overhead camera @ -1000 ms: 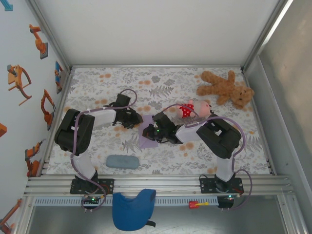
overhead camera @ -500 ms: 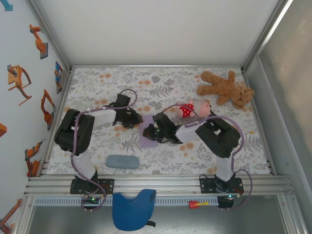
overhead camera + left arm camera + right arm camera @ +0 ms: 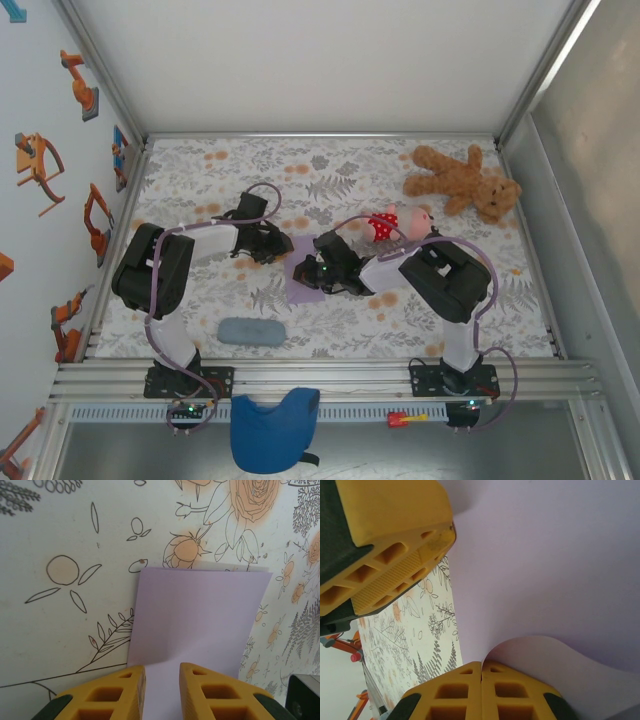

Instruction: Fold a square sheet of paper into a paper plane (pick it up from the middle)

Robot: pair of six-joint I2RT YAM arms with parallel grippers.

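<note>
The square sheet of paper (image 3: pixel 301 283) is pale lavender and lies on the flowered table between the two grippers. In the left wrist view the sheet (image 3: pixel 200 610) lies flat, and my left gripper (image 3: pixel 162 672) stands over its near edge, open by a narrow gap. Nothing is pinched between the left gripper's fingers. My right gripper (image 3: pixel 481 666) is shut on a curled-up flap (image 3: pixel 555 655) of the sheet (image 3: pixel 545 565), lifting that edge off the rest. The left gripper's yellow finger (image 3: pixel 400 555) sits low over the sheet's near side. From above, the left gripper (image 3: pixel 277 247) and right gripper (image 3: pixel 313 270) are close together.
A grey-blue oblong pad (image 3: pixel 250 331) lies near the front left. A brown teddy bear (image 3: pixel 465 180) and a pink doll (image 3: pixel 400 222) lie at the back right. A blue cloth (image 3: pixel 272 430) hangs over the front rail.
The right arm's elbow has shifted slightly left. Both grippers and the sheet stay where they were.
</note>
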